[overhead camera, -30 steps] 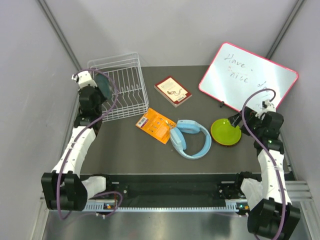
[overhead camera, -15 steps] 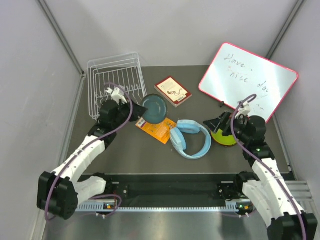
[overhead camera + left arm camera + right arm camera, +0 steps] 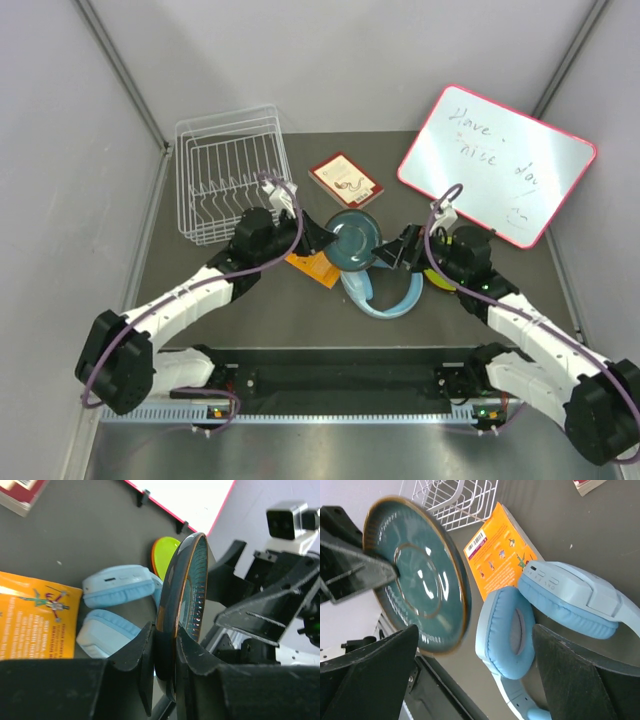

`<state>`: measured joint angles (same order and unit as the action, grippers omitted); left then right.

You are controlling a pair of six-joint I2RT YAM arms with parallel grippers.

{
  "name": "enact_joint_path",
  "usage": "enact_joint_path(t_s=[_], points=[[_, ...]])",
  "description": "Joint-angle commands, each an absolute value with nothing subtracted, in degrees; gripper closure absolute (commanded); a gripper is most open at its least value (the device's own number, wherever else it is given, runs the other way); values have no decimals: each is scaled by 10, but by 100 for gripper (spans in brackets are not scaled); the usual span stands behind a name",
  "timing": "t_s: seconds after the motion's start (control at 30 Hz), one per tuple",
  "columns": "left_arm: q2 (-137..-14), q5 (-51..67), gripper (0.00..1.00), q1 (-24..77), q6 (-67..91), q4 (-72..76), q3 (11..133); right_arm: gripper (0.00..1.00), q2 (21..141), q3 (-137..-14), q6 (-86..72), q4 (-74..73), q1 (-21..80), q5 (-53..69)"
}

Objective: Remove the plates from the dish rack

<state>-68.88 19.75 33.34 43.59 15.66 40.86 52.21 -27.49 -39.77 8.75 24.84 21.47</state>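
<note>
My left gripper (image 3: pixel 326 238) is shut on the rim of a teal plate (image 3: pixel 354 240) and holds it above the middle of the table. In the left wrist view the fingers (image 3: pixel 145 655) pinch the plate (image 3: pixel 186 585). My right gripper (image 3: pixel 396 250) is open and sits just to the plate's right. In the right wrist view the plate (image 3: pixel 415 575) hangs in front of the open right gripper (image 3: pixel 475 645), near its left finger. The white wire dish rack (image 3: pixel 232 172) stands at the back left with no plate in it. A lime green plate (image 3: pixel 438 276) lies partly hidden behind my right arm.
Blue headphones (image 3: pixel 385 288) lie under the held plate, with an orange booklet (image 3: pixel 308 262) to their left. A book (image 3: pixel 345 182) lies behind them. A pink-framed whiteboard (image 3: pixel 495 165) leans at the back right.
My left arm has carried the teal plate out of the rack and rightwards to the table's middle. My right arm has swung left from the green plate toward it.
</note>
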Motion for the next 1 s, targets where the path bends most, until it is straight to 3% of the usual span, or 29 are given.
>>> enact_joint_path(t_s=[0.0, 0.07, 0.1, 0.17, 0.2, 0.3, 0.37, 0.4, 0.53, 0.73, 0.87, 0.97], points=[[-695, 216, 100, 362, 448, 252, 418, 16, 543, -313, -402, 163, 261, 207], [-697, 220, 100, 371, 444, 257, 416, 25, 551, -308, -410, 184, 262, 225], [-700, 226, 100, 372, 444, 258, 414, 40, 555, -302, -413, 215, 262, 235], [-704, 236, 100, 374, 445, 269, 411, 54, 557, -291, -421, 232, 261, 250], [-707, 241, 100, 374, 444, 268, 412, 78, 556, -290, -421, 234, 262, 252], [-709, 243, 100, 374, 435, 270, 410, 100, 544, -285, -418, 229, 261, 252], [-712, 256, 96, 374, 432, 279, 409, 100, 535, -283, -415, 220, 260, 251], [-716, 256, 80, 374, 434, 280, 410, 100, 524, -285, -413, 210, 261, 244], [-727, 247, 38, 374, 430, 266, 413, 100, 486, -299, -385, 114, 248, 178], [-691, 130, 31, 374, 343, 137, 435, 100, 404, -301, -358, -32, 156, 116], [-647, 14, 20, 372, 276, 25, 459, 100, 360, -297, -337, -101, 66, 119], [-618, -74, 20, 372, 230, 3, 457, 100, 352, -299, -312, -148, 5, 127]])
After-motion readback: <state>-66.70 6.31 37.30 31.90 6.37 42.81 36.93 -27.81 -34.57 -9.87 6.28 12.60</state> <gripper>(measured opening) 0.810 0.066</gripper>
